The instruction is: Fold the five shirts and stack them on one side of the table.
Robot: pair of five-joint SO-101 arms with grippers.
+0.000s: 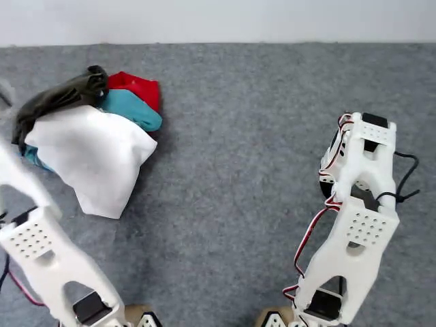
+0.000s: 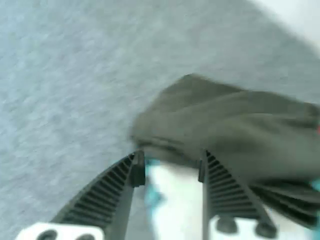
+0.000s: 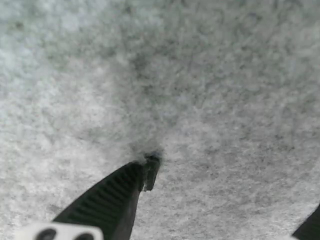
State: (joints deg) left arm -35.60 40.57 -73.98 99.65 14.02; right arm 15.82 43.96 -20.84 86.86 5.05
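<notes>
Since the dark olive cloth shirt point(image 1: 65, 95) tops the pile at far left of the grey felt counter point(image 1: 259, 122), left arm is nearer: left fingers point(image 2: 131, 175) part-open, empty, shirt just beyond their tips, long axis across them. Right fingers point(image 3: 135, 180) wide open, empty, well apart.

bench point(image 1: 259, 136): grey felt-like cover, fuzzy nap, mottled up close | wall point(image 1: 218, 20): plain white, along bench's far edge | light: even, soft shadows
</notes>
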